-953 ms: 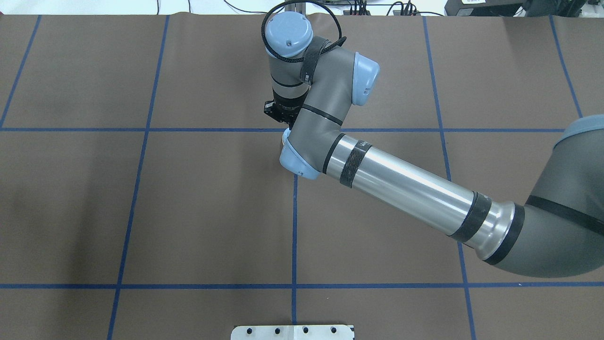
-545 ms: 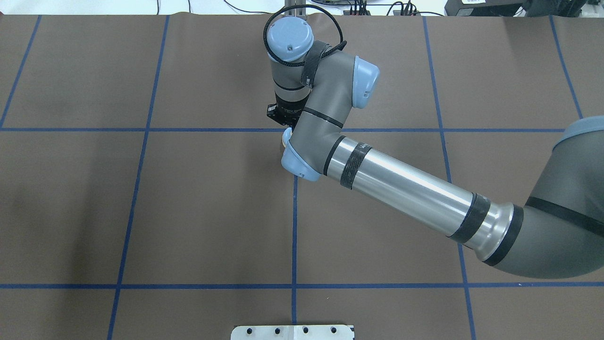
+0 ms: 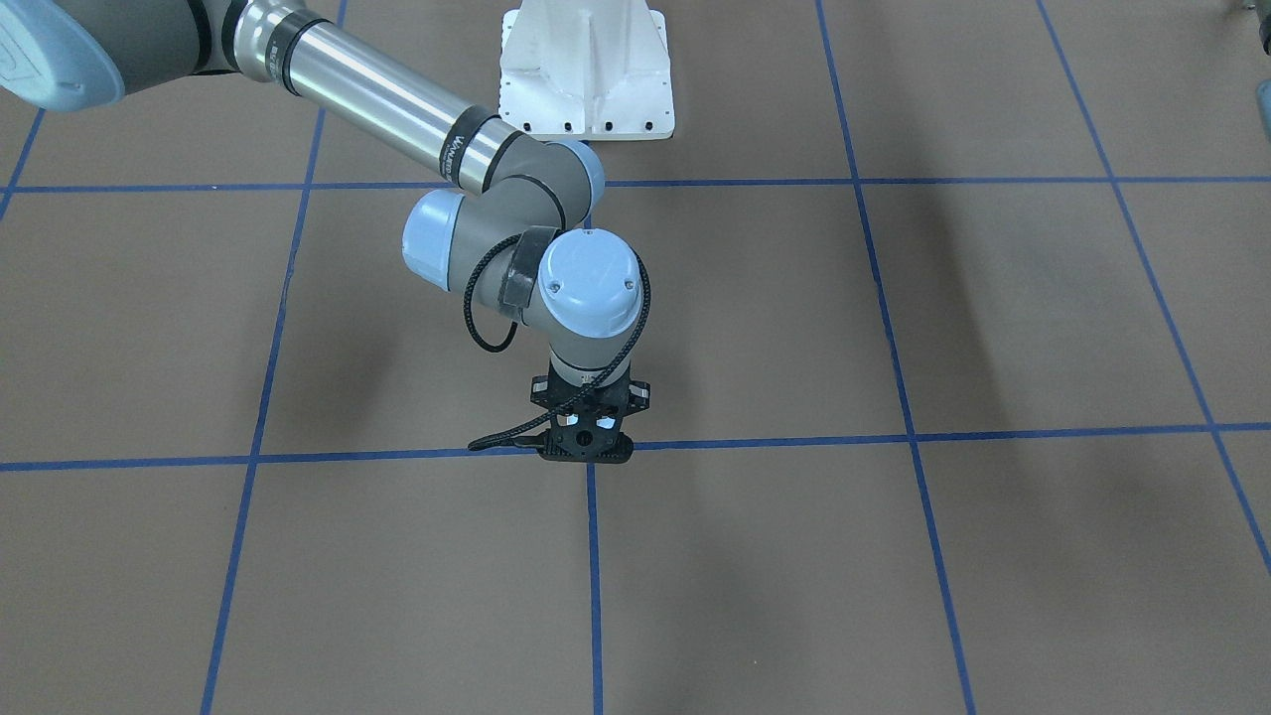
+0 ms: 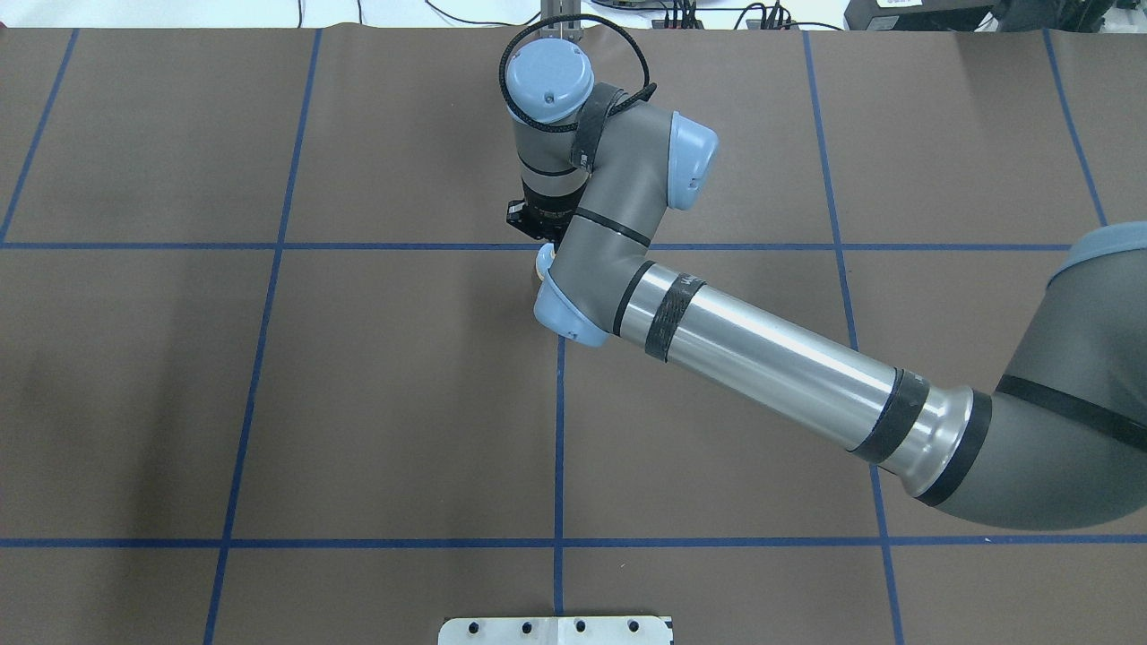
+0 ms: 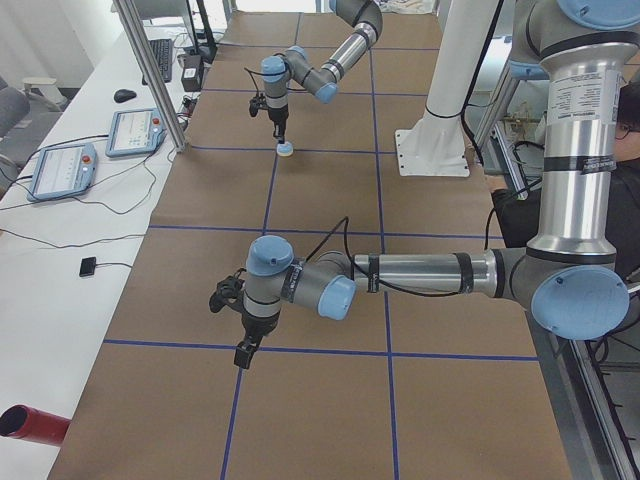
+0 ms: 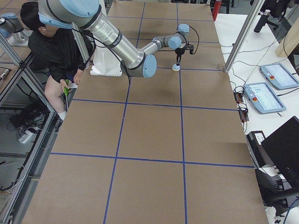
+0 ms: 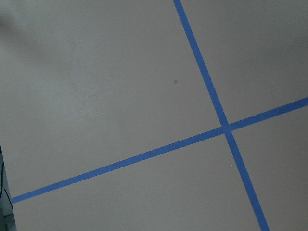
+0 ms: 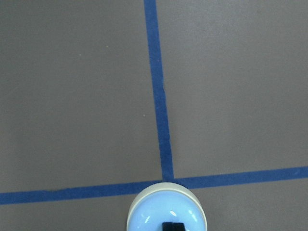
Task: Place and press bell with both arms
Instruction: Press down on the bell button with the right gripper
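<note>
On a crossing of blue tape lines (image 8: 159,96), well in from every edge of the brown-paper-covered desk (image 4: 403,403) and nearer its operators' edge than the robot's, sits the small light-blue dome-shaped bell (image 8: 166,215) with a cream base ring. Its glossy dome carries two bright glints, and a small black tip covers its top. Directly above it hangs the black two-finger right pincer (image 3: 586,452), pointing straight down from the grey-and-silver right arm (image 4: 762,358). No fingers flank the dome, so the jaws look drawn together, but whether they touch the bell cannot be told. From overhead the arm's wrist hides nearly all of the bell, and from the front the pincer hides it. Far along the desk, toward the end on the robot's left, the grey-and-silver left arm (image 5: 420,272) holds the black left pincer (image 5: 245,352) well above bare paper; I cannot tell whether it is open or closed. A white bolted pedestal (image 3: 586,70) stands by the robot's edge.
</note>
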